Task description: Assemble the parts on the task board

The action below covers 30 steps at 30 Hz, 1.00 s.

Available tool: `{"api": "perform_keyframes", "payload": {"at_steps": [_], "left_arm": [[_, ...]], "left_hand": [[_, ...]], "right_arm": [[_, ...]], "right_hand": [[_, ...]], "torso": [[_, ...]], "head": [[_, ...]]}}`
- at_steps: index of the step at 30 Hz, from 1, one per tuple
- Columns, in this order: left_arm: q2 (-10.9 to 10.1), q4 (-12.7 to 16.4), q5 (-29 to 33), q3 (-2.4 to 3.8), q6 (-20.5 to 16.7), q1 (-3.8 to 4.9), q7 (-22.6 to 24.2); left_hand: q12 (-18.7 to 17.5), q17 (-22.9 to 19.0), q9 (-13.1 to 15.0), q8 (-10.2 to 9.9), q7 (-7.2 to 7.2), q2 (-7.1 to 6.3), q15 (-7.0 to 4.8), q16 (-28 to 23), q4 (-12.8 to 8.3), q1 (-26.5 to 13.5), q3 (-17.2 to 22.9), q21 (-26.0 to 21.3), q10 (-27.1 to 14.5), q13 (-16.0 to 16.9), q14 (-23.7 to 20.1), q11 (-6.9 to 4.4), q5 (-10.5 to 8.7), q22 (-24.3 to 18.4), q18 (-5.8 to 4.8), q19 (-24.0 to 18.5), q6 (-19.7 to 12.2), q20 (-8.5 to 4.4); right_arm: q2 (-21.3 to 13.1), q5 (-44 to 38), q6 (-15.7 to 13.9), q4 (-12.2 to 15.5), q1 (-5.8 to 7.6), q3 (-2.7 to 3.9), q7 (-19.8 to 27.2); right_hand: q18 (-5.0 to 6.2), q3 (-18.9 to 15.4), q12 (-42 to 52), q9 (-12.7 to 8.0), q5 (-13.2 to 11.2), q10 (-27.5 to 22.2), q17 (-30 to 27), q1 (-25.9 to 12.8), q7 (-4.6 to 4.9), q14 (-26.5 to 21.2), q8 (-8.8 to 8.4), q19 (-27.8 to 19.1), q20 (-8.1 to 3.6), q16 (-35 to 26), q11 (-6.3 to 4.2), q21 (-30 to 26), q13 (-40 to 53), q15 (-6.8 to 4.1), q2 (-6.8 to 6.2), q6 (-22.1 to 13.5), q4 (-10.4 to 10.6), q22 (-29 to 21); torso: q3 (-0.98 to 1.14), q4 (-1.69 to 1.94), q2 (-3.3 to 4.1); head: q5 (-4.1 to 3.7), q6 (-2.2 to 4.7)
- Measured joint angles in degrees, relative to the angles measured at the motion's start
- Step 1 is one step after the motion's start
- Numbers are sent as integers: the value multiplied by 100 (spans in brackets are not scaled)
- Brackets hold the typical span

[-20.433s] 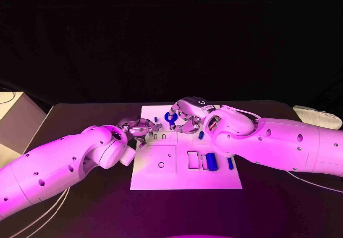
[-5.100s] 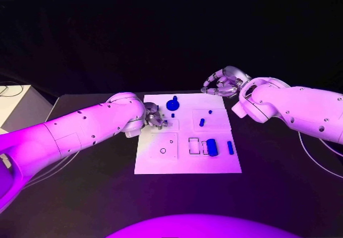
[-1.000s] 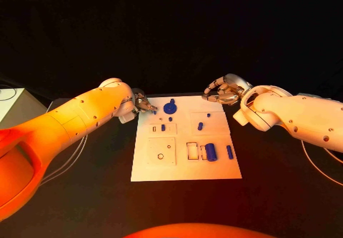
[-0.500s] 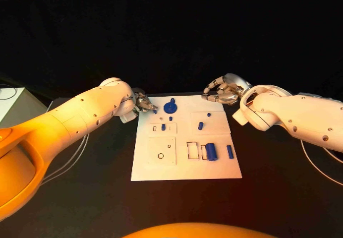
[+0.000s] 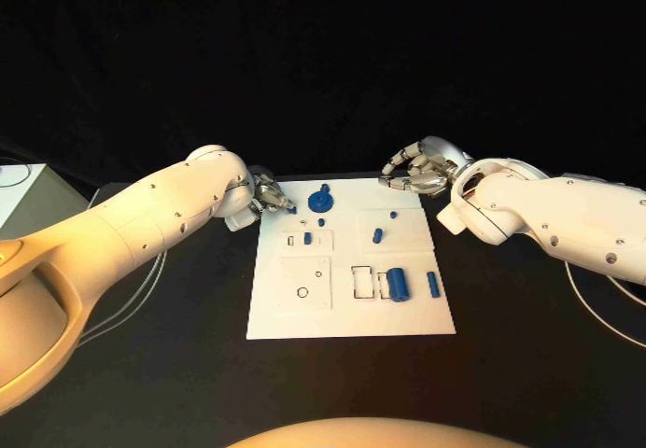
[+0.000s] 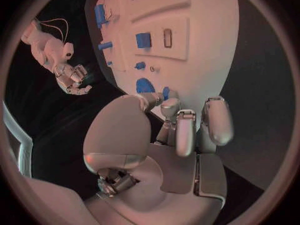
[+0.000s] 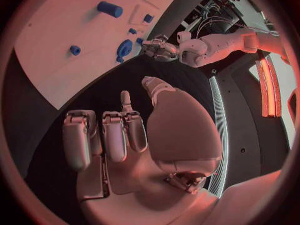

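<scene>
The white task board point(image 5: 350, 308) lies mid-table with several blue parts on it. A round blue part point(image 5: 320, 201) point(image 6: 145, 85) point(image 7: 124, 49) sits near its far edge. A small blue block point(image 5: 307, 239) point(image 6: 143, 40) stands in a left slot, and a blue cylinder point(image 5: 398, 283) point(image 7: 109, 8) and a thin bar point(image 5: 432, 285) lie at the right. My left hand point(image 5: 267, 196) point(image 6: 181, 130) hovers at the board's far-left corner, fingers curled, tips close to a small blue peg point(image 6: 165, 91). My right hand point(image 5: 420, 170) point(image 7: 119, 135) hangs beyond the far-right corner, fingers curled in on nothing.
A pale box point(image 5: 21, 201) stands at the table's left edge. Cables point(image 5: 134, 289) trail under my left arm. Black table point(image 5: 539, 355) surrounds the board point(image 6: 206, 35) point(image 7: 69, 20) on all sides.
Since five seconds ago my left hand has drawn back from the board's left slots to its far-left corner, leaving a blue block in a slot. Over the last second nothing has moved.
</scene>
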Motion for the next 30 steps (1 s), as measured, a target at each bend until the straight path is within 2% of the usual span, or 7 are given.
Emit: {"api": "perform_keyframes", "payload": {"at_steps": [4,8,10,12,18,25,30], "left_arm": [[1,-1,43,-7,30,-3,0],[-1,12,90,-16,32,-7,0],[-9,36,117,-19,27,-9,2],[-21,68,141,-19,19,-9,4],[-121,248,215,-20,-20,-9,6],[-410,758,295,-20,-77,-9,-35],[-698,1304,300,-18,-144,-10,-97]], "left_hand": [[0,0,0,38,32,-2,0,0,93,-1,94,-1,0,6,0,0,153,26,0,0,-5,0],[48,0,3,165,-3,-73,-37,22,134,-198,147,63,139,115,7,-32,563,111,0,32,129,-32],[59,0,4,179,-2,-64,-43,22,134,-252,147,74,189,148,1,-44,645,131,0,32,136,-32],[106,0,55,237,-15,-115,-55,22,134,-375,147,109,252,209,13,-64,871,165,0,62,223,-62],[113,0,174,270,-64,-139,-84,22,134,-518,147,131,322,269,1,-93,1125,194,0,82,273,-82],[135,0,212,351,-106,-184,-105,22,101,-683,114,138,374,337,22,-104,1386,222,0,95,356,-95],[156,0,240,353,-121,-161,-126,22,101,-722,114,152,394,381,1,-123,1443,231,0,103,371,-103]], "right_arm": [[2,0,2,-3,0,0,0],[2,0,4,-6,0,0,0],[1,0,5,-8,0,0,0],[-1,0,6,-9,0,0,0],[-12,0,9,-16,0,0,-1],[-39,0,11,-28,0,0,-4],[-54,1,12,-38,0,-1,-5]], "right_hand": [[0,0,0,0,0,0,0,0,0,0,0,0,0,0,0,0,0,0,0,0,0,0],[0,0,0,0,0,0,0,0,0,0,0,0,0,0,0,0,0,0,0,0,0,-1],[0,0,0,0,0,0,0,0,0,0,0,0,0,0,0,0,0,0,0,0,0,-1],[1,0,0,0,0,0,0,0,0,0,0,0,0,0,0,0,0,0,0,0,0,-1],[0,0,0,0,0,0,0,0,0,0,0,0,0,0,0,0,-1,0,0,0,0,-1],[1,0,0,0,0,0,0,0,0,0,0,0,0,0,0,0,-1,0,0,0,0,-2],[0,0,0,0,0,0,0,0,0,0,0,0,0,0,0,0,-1,0,0,0,0,-2]], "torso": [[0,3,-1],[-2,6,-2],[-2,7,-3],[-2,9,-4],[-3,12,-8],[-1,28,-24],[-4,62,-54]], "head": [[-2,0],[-2,2],[-3,2],[-2,2],[6,1],[16,6],[13,-2]]}}
